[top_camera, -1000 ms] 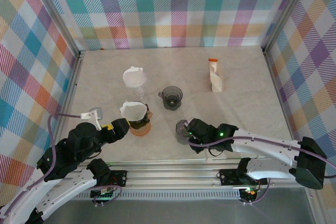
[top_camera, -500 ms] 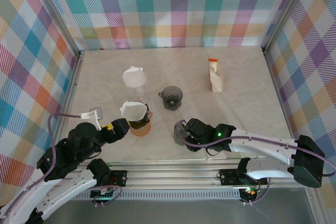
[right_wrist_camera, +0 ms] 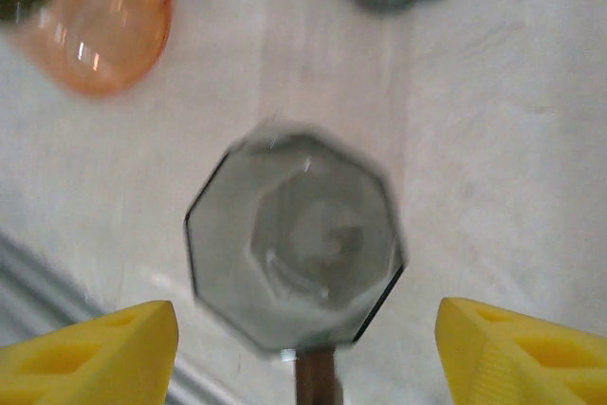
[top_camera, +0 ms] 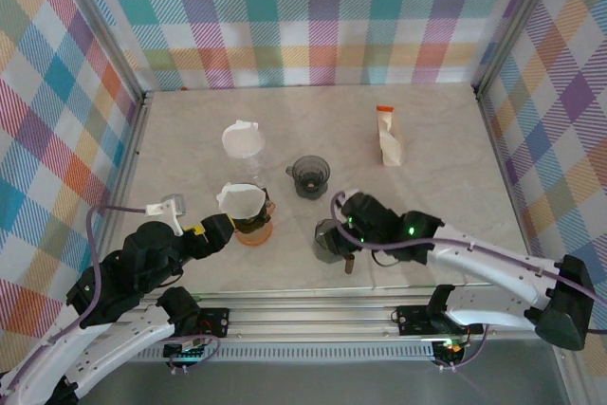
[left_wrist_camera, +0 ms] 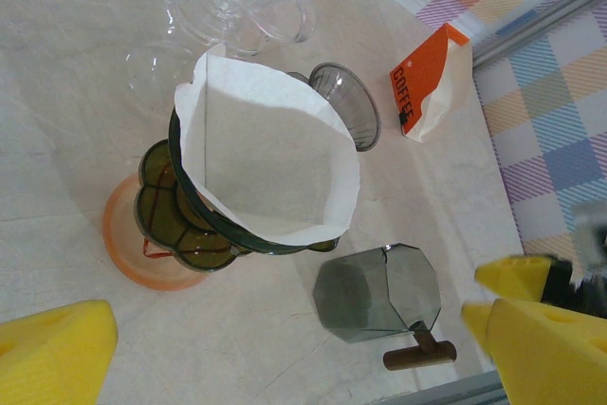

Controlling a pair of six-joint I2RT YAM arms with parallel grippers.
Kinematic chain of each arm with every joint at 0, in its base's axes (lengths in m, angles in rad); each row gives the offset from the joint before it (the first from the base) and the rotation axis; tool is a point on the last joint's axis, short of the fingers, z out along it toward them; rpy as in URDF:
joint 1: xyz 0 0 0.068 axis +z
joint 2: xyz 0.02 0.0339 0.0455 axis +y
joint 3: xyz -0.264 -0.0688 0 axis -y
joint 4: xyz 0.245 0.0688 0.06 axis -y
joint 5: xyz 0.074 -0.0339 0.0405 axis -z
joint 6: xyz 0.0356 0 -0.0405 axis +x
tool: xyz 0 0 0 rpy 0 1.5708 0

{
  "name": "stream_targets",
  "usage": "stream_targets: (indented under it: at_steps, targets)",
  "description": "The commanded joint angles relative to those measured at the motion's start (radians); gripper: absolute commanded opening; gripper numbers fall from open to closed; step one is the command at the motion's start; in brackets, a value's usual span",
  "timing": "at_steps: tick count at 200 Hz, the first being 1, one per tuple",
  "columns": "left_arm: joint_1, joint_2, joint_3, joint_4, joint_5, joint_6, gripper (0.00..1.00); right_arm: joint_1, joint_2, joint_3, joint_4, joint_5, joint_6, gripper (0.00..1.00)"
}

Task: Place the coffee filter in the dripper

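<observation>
- The left gripper (left_wrist_camera: 286,312) has its jaws spread wide with nothing between them. It sits at the near left of the counter (top_camera: 446,187), pointing at the dark dripper.
- At the back left stands a clear glass vessel (top_camera: 248,166) with a second white filter (top_camera: 243,139) resting on its top.
- Just in front of it, the dark dripper (left_wrist_camera: 185,225) stands on an orange glass (left_wrist_camera: 128,251).
- The paper filter (left_wrist_camera: 275,163) sits inside this dripper. It is opened out into a cone, and its white rim rises above the dripper's edge. Nothing is visible inside the paper.
- To the right and a little further back is a small grey dripper (top_camera: 309,175). It stands upright on the counter, with nothing visible in it.
- Near the front edge is a faceted grey cup (right_wrist_camera: 296,239) with a wooden handle (left_wrist_camera: 419,356). It is upright and apart from the orange glass, and nothing is visible inside it.
- The right gripper (right_wrist_camera: 305,315) is above that cup. Its jaws are spread to either side of it, clear of the walls and gripping nothing.
- At the back right, well apart from the rest, a white coffee bag (top_camera: 388,139) with an orange top stands on the counter.
</observation>
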Motion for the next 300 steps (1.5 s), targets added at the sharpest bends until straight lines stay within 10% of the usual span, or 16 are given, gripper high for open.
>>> stream_targets:
  at_steps: [1, 150, 253, 300]
  targets:
    - [-0.007, 0.002, 0.016, -0.011, -0.016, 0.015, 1.00, -0.131, 0.081, 0.061, 0.035, -0.076, 0.068, 0.72]
    - [-0.007, -0.018, 0.058, -0.063, -0.041, 0.033, 1.00, -0.382, 0.749, 0.484, 0.165, -0.224, 0.078, 0.50]
    - [-0.007, -0.011, 0.058, -0.068, -0.044, 0.041, 1.00, -0.386, 0.703, 0.510, 0.180, -0.304, -0.007, 0.00]
    - [-0.007, -0.022, 0.048, -0.065, -0.035, 0.037, 1.00, -0.390, 0.556, 0.540, 0.040, -0.326, -0.067, 0.00]
